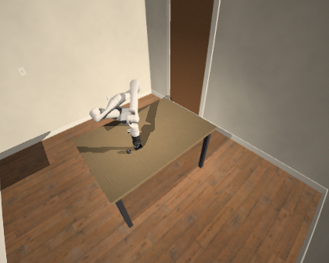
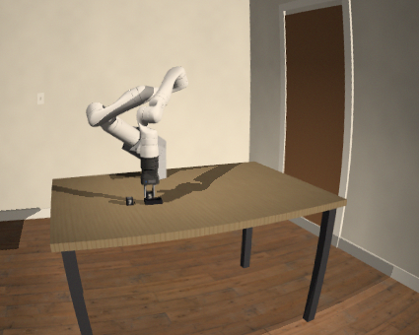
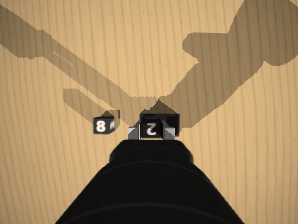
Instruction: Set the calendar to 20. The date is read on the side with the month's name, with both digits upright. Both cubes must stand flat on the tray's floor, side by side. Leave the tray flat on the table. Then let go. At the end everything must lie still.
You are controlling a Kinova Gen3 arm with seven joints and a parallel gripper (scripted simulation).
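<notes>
Exterior view—arm (image 2: 134,105) folded, wrist pointing straight down, jaws gripping the "2" cube (image 3: 150,129).

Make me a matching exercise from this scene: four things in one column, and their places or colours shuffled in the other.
Things:
1. Cube showing 8
2. Cube showing 2
3. Door
4. Table leg

Places or colours:
A. Brown, set in the wall behind the table
B. Resting on the table, apart from the gripper
C. Between the gripper's fingers
D. Dark, nearly black

Pairs: 1-B, 2-C, 3-A, 4-D
</notes>
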